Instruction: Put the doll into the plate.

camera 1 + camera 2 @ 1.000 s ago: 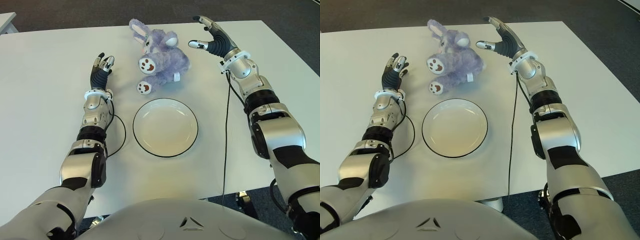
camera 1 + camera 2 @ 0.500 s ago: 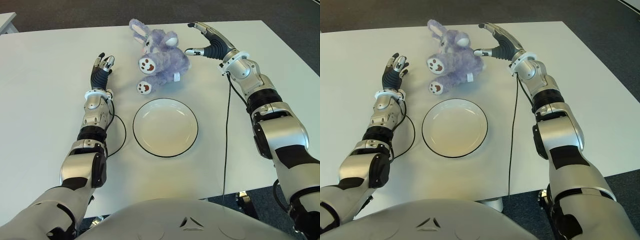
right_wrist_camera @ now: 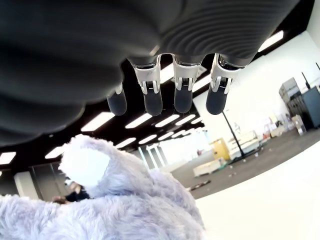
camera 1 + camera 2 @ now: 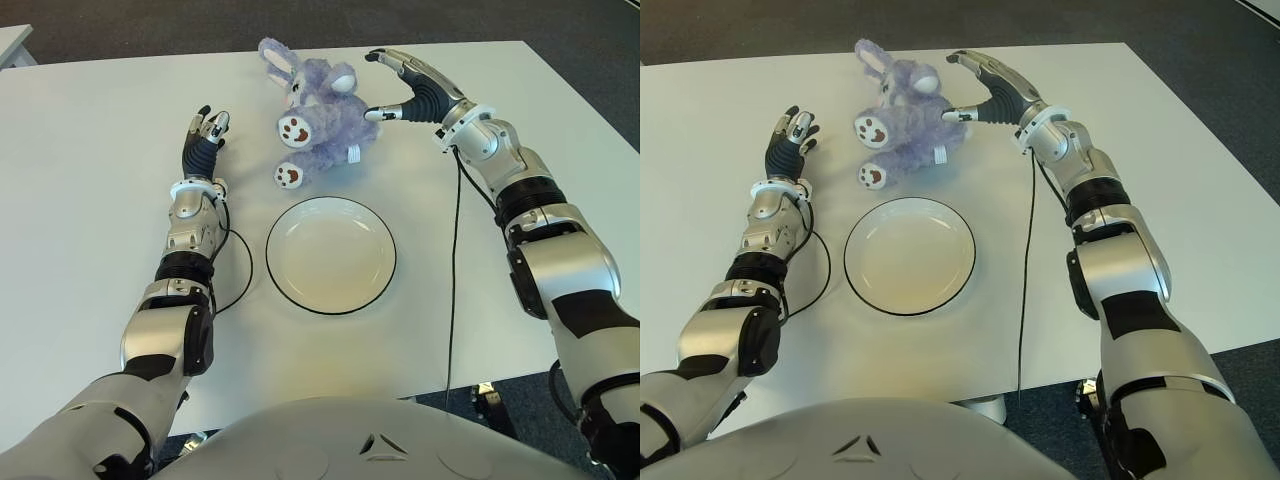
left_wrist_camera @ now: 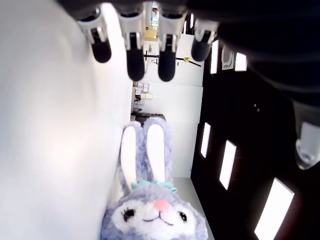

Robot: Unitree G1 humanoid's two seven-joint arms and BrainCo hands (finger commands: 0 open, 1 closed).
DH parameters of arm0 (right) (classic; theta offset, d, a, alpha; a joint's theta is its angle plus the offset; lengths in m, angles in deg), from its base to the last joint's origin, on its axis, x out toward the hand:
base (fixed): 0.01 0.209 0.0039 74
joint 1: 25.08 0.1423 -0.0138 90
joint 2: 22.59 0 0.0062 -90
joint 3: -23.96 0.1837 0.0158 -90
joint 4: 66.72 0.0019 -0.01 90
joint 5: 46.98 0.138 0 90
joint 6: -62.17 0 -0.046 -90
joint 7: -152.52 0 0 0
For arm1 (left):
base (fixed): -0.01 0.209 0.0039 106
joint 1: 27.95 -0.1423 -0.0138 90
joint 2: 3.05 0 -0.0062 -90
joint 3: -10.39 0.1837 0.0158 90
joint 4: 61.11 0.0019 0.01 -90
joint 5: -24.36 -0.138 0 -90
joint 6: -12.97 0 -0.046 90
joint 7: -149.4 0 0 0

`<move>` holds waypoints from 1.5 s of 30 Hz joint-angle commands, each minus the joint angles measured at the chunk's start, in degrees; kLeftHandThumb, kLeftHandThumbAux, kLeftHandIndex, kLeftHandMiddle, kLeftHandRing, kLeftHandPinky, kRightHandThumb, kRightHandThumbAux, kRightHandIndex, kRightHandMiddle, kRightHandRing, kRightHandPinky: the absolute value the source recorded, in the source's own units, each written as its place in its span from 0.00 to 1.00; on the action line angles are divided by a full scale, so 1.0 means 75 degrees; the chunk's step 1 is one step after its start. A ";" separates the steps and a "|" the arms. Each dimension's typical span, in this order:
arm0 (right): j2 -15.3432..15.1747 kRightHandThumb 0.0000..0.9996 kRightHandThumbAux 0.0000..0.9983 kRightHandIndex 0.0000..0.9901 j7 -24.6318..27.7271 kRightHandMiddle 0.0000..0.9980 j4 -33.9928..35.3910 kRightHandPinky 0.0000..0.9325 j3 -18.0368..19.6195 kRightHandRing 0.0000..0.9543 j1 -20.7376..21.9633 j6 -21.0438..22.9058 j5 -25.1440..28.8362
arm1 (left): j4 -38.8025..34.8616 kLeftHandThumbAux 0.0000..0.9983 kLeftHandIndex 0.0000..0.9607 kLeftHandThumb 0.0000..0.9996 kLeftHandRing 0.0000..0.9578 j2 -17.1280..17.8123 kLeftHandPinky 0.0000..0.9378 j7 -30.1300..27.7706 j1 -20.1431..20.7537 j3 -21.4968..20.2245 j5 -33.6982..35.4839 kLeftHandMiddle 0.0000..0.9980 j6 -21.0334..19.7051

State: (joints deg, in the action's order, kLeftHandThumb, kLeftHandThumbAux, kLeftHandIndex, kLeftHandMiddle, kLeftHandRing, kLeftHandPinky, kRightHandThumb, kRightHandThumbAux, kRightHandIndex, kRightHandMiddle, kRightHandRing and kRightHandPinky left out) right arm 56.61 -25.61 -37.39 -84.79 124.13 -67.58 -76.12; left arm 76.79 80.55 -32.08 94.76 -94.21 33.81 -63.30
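Observation:
A purple plush rabbit doll (image 4: 318,118) lies on the white table (image 4: 90,200) just behind an empty white plate (image 4: 331,254) with a dark rim. My right hand (image 4: 398,88) is spread open right beside the doll's right flank, thumb tip at its fur and fingers extended to the right of its head; it holds nothing. In the right wrist view the doll's fur (image 3: 100,210) fills the space under the straight fingers (image 3: 152,102). My left hand (image 4: 203,132) stays open to the left of the doll, and its wrist view shows the doll's face (image 5: 152,215).
A black cable (image 4: 452,250) runs from my right forearm down past the plate's right side to the table's front edge. Another cable loops beside my left forearm (image 4: 235,265). Dark floor lies beyond the table's far edge.
My right hand has moved left and down towards the doll, from a gap beside it to touching its side. The left hand, doll and plate have not moved.

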 commanded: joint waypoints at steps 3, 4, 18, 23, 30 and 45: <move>-0.0126 0.07 0.30 0.00 0.0038 0.00 0.0168 0.00 -0.0103 0.00 0.0169 -0.0195 -0.0160 | 0.0175 0.44 0.00 0.00 0.14 -0.0118 0.03 0.0125 -0.0206 0.0052 -0.0076 0.16 -0.0247; -0.0133 0.07 0.30 0.00 0.0030 0.00 0.0177 0.00 -0.0110 0.00 0.0168 -0.0213 -0.0167 | 0.0172 0.44 0.00 0.00 0.14 -0.0119 0.03 0.0130 -0.0207 0.0052 -0.0079 0.16 -0.0250; -0.0223 0.04 0.33 0.00 -0.0480 0.00 0.0294 0.00 -0.0328 0.00 0.0175 -0.0456 -0.0607 | 0.0225 0.43 0.00 0.00 0.13 -0.0123 0.01 0.0149 -0.0166 0.0052 -0.0124 0.15 -0.0251; -0.0230 0.04 0.34 0.00 -0.0570 0.00 0.0317 0.00 -0.0369 0.00 0.0173 -0.0474 -0.0698 | 0.0225 0.43 0.00 0.00 0.13 -0.0131 0.02 0.0125 -0.0171 0.0041 -0.0107 0.15 -0.0232; -0.0207 0.05 0.36 0.00 -0.0558 0.00 0.0401 0.00 -0.0360 0.00 0.0116 -0.0437 -0.0668 | 0.0243 0.43 0.00 0.00 0.14 -0.0131 0.00 0.0096 -0.0172 0.0037 -0.0098 0.15 -0.0198; -0.0183 0.06 0.38 0.00 -0.0486 0.00 0.0644 0.00 -0.0373 0.00 0.0077 -0.0309 -0.0680 | 0.0302 0.42 0.00 0.00 0.15 -0.0132 0.03 0.0074 -0.0160 0.0038 -0.0093 0.16 -0.0153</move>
State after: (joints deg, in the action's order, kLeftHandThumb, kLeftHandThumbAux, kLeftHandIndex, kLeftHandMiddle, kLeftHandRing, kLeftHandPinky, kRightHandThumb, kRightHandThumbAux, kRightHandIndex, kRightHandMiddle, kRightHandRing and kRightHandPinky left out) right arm 55.13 -29.77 -33.13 -87.33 124.51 -70.36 -80.75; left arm 77.06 80.34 -31.81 94.89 -94.23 33.34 -62.87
